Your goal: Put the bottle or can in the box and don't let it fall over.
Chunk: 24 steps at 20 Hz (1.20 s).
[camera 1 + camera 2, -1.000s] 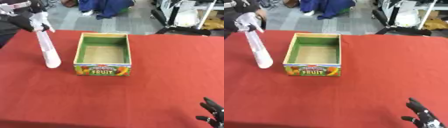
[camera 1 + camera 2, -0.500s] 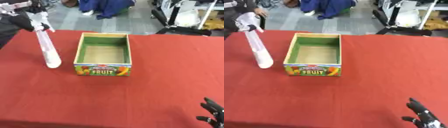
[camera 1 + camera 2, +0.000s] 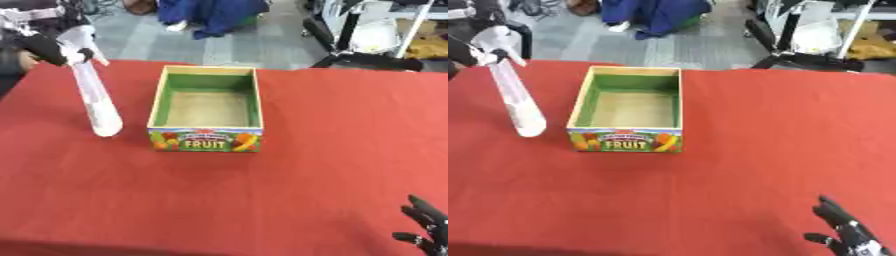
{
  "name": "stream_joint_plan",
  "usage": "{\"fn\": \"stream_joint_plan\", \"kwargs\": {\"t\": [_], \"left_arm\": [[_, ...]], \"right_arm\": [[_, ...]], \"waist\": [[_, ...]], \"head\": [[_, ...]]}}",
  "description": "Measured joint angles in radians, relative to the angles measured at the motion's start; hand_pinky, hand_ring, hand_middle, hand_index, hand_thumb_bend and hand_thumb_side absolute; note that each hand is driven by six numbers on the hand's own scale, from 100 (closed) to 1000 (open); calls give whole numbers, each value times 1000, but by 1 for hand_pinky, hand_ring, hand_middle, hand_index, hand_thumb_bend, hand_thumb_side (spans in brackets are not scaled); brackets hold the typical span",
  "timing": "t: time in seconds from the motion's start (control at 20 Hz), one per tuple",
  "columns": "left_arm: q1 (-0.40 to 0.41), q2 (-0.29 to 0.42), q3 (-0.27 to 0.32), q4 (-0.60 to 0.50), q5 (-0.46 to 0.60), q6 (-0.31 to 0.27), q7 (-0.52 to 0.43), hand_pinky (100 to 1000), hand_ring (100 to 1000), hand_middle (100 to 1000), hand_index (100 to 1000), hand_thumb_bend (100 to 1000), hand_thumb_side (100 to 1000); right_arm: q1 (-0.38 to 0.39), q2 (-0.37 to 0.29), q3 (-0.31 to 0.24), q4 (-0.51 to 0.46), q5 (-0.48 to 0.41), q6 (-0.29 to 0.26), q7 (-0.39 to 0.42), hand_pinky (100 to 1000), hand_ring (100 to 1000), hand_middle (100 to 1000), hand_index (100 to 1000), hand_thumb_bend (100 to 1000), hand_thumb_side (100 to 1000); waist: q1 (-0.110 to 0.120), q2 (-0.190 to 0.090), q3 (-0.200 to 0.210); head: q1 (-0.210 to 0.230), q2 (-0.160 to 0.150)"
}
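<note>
Left hand (image 3: 48, 47) clamped on the tilted white bottle (image 3: 94, 100) beside the still-empty box (image 3: 206, 107); placement remains, right hand (image 3: 846, 235) idle, fingers apart.

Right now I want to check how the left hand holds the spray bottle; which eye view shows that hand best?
The left eye view: the left hand shows well inside the frame, curled round the spray bottle at its top. In the right eye view it sits at the picture's left edge, partly cut off.
</note>
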Motion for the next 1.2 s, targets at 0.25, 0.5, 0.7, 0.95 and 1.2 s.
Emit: {"fn": "stream_joint_plan", "kwargs": {"t": [0.25, 0.5, 0.7, 0.95, 1.2], "left_arm": [[0, 0, 0, 0, 2, 3, -9, 717, 620, 530, 722, 100, 252], [0, 0, 2, -1, 9, 7, -3, 674, 566, 468, 658, 100, 240], [-1, 0, 5, -1, 12, 9, 13, 635, 517, 407, 599, 100, 234], [-3, 0, 5, -5, 17, 5, 32, 590, 470, 343, 536, 100, 256], [-9, 0, 6, -8, 16, 3, 49, 543, 421, 279, 479, 100, 287]], "right_arm": [[-3, 0, 0, 0, 0, 0, 0, 739, 1000, 1000, 901, 100, 850], [-3, 0, 0, 0, 0, 0, 0, 739, 1000, 1000, 901, 100, 850], [-3, 0, 0, 0, 0, 0, 0, 739, 1000, 1000, 901, 100, 850], [-3, 0, 0, 0, 0, 0, 0, 739, 1000, 1000, 901, 100, 850], [-3, 0, 0, 0, 0, 0, 0, 739, 1000, 1000, 901, 100, 850]], "waist": [[0, 0, 0], [0, 0, 0], [1, 0, 0], [2, 0, 0], [3, 0, 0]], "head": [[0, 0], [1, 0], [3, 0], [3, 0], [5, 1]]}}
